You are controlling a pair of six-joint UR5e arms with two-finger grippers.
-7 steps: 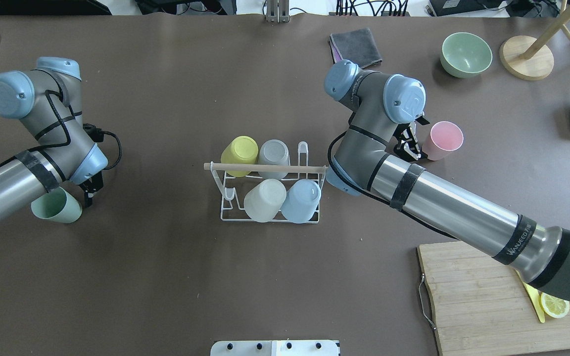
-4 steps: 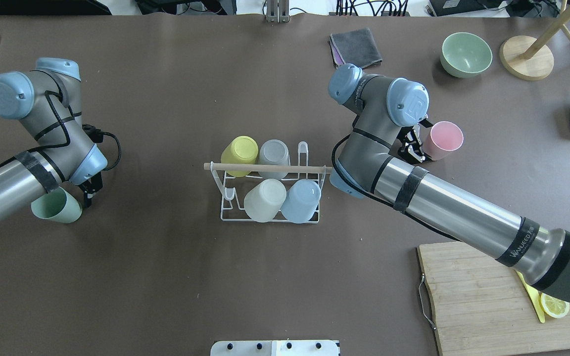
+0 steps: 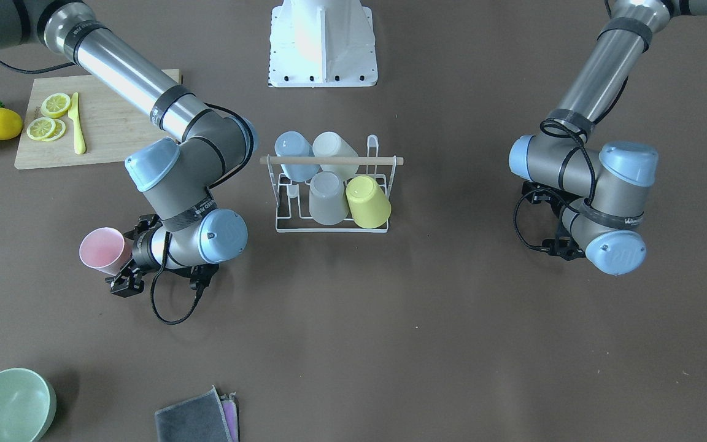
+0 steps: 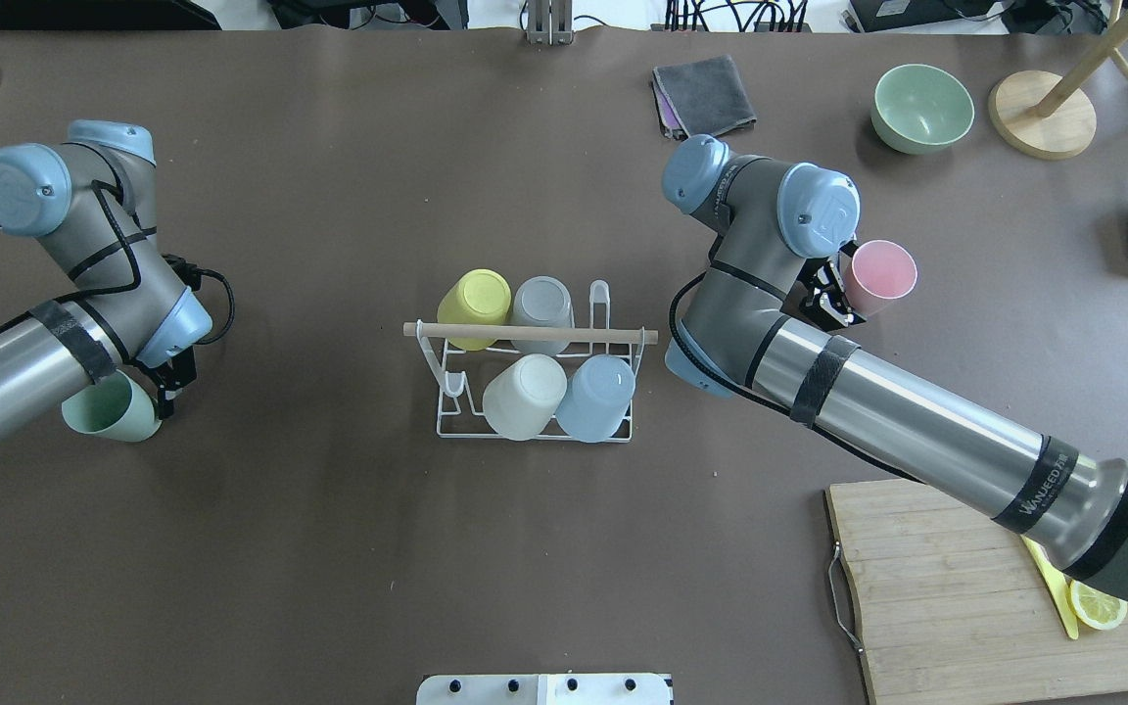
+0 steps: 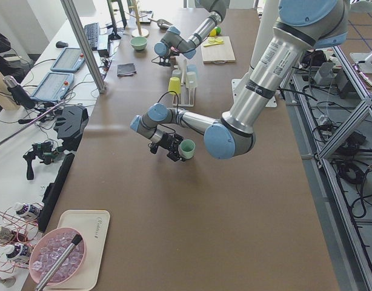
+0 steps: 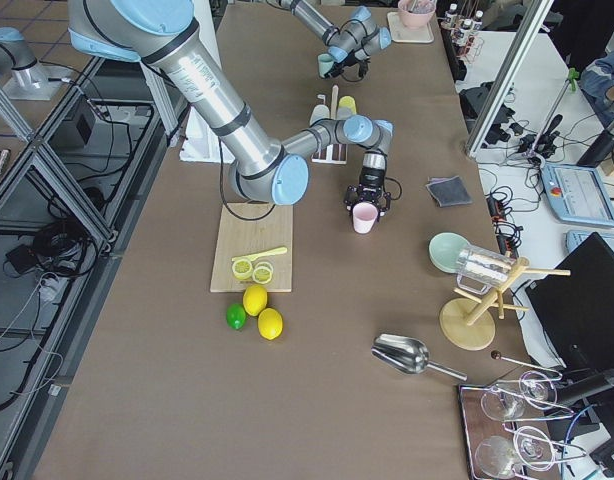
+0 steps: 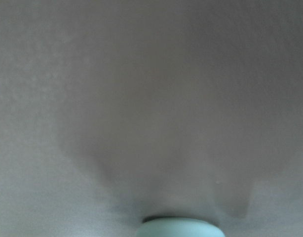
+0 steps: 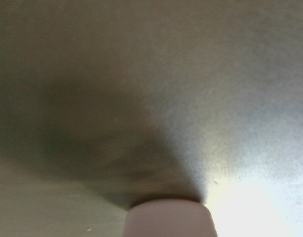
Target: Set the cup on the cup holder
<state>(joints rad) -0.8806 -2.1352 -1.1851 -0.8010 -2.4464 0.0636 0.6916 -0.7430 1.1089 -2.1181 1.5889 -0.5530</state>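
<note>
Right gripper (image 4: 830, 299) is pressed right up against the side of the pink cup (image 4: 879, 275), which stands upright on the table (image 4: 564, 548), well off to the right of the cup holder (image 4: 450, 390). Honestly can't tell from any of my feeds whether the fingers are clamped on it or just sitting beside it. The wrist joint covers most of them from above, and the right wrist cam only gives me a blurry pink edge at the bottom of the picture with brown table beyond.

Same deal on the other side. Left gripper (image 4: 168, 384) is low at the green cup (image 4: 114, 411), touching or just beside its rim, and the arm hides the rest. Grip state there: can't tell either. The left wrist cam shows a sliver of pale green at the bottom edge and nothing more.

Cup holder sits mid-table between the two arms, with its wooden rod (image 4: 535, 334) running across the top. Four cups are on it upside down and tilted: yellow cup (image 4: 475, 299) and grey cup (image 4: 542, 304) in the far row, cream cup (image 4: 523, 397) and light blue cup (image 4: 595, 397) in the near row. One bare prong stands at the far right corner, another at the near left.

Off to the side there's a green bowl (image 4: 922, 108), a folded grey cloth (image 4: 706, 93) and a cutting board (image 4: 965, 587) with a lemon slice (image 4: 1098, 604).
</note>
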